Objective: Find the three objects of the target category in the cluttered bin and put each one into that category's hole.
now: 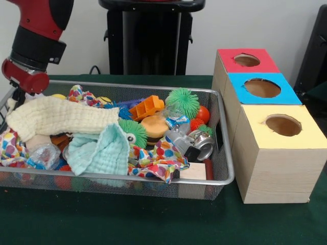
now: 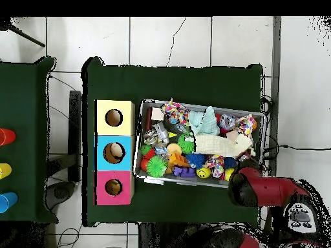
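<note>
A wire mesh bin (image 1: 153, 179) holds a heap of toys and cloths. On top lie a cream cloth (image 1: 56, 116), a mint cloth (image 1: 102, 150) and a polka-dot cloth (image 1: 161, 161). Among them I see two green spiky balls (image 1: 183, 101), an orange toy vehicle (image 1: 146, 107), a red-orange ball (image 1: 203, 113), a metal can (image 1: 202, 143) and a wooden block (image 1: 194, 172). My gripper (image 1: 15, 99) hangs at the bin's far left corner, mostly hidden behind the mesh and the cream cloth. In the overhead view the red arm (image 2: 249, 184) covers it.
Three wooden boxes stand in a row right of the bin, each with a round hole on top: red (image 1: 227, 61), blue (image 1: 237, 92), yellow (image 1: 260, 138). Green cloth covers the table (image 1: 127, 219). A black stand (image 1: 150, 35) rises behind the bin.
</note>
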Controlling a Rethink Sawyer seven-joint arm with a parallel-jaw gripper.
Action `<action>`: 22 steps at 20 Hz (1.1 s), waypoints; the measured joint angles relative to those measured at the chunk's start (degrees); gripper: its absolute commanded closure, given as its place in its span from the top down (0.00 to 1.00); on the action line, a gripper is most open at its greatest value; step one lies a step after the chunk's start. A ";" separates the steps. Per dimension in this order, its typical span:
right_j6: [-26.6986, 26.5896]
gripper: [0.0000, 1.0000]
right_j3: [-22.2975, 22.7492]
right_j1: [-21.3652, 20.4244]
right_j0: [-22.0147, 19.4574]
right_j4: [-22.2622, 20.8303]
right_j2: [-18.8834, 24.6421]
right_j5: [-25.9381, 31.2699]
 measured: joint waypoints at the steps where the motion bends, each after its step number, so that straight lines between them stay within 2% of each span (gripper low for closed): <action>1: 0.00 0.00 -0.17 0.08 0.02 -0.05 0.07 0.00; 22: 0.00 0.00 -1.22 0.77 0.23 -0.06 0.28 0.00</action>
